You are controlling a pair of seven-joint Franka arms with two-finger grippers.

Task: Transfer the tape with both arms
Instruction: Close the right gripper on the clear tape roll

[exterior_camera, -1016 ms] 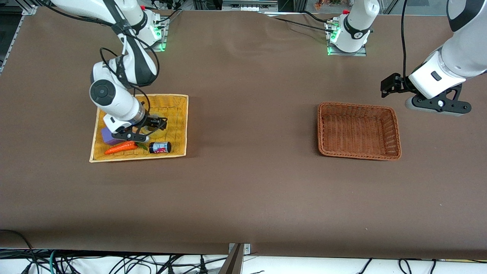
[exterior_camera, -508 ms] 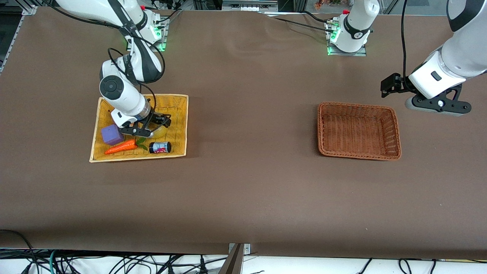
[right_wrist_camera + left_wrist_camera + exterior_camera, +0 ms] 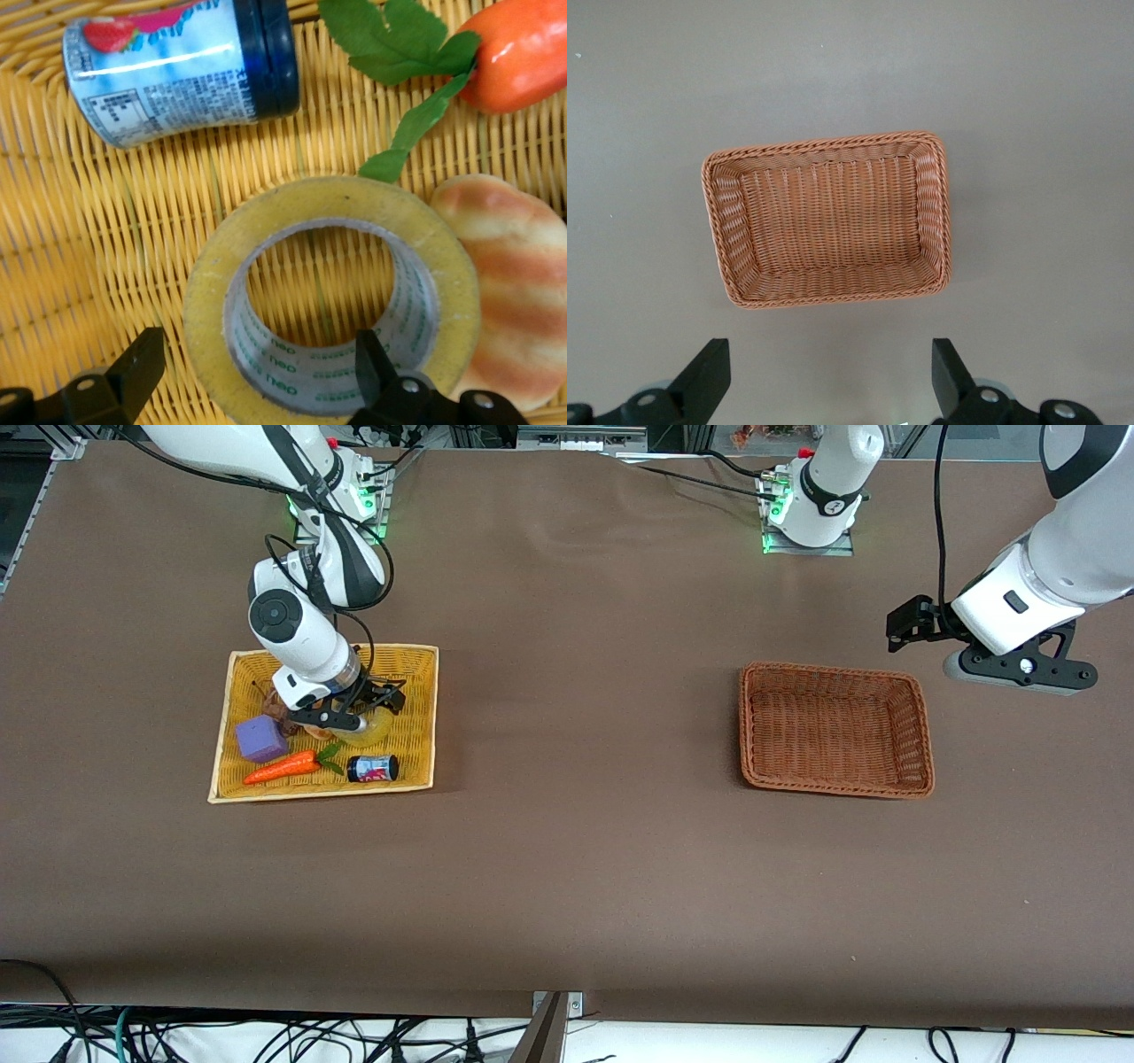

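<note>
so, by size:
table (image 3: pixel 567 868): brown surface, both arm bases along its farther edge.
right arm (image 3: pixel 292 615): reaches down into the yellow tray from its base at the right arm's end.
left arm (image 3: pixel 1054 549): waits over the table at the left arm's end, beside the brown basket.
brown basket (image 3: pixel 921 726): woven, rectangular, toward the left arm's end; the left wrist view looks straight down on it (image 3: pixel 718 221).
yellow tray (image 3: pixel 416 691): woven, flat, toward the right arm's end — it holds all the small things.
left gripper (image 3: pixel 831 381): over bare table beside the brown basket, fingers spread wide, nothing between them.
right gripper (image 3: pixel 257 376): low over the tray, fingers parted; one fingertip (image 3: pixel 376 363) stands inside the roll's hole, the other outside its wall, not visibly pressing.
tape (image 3: pixel 328 292): lies flat in the yellow tray, also seen under the gripper (image 3: pixel 365 728), just beside the croissant toy.
carrot toy (image 3: pixel 282 767): orange with green leaves, near the tray's nearer edge.
purple block (image 3: pixel 260 740): in the tray, just farther than the carrot.
croissant toy (image 3: pixel 505 292): striped, touching or nearly touching the tape.
can (image 3: pixel 373 767): dark — lying on its side, nearer the camera than the tape.
</note>
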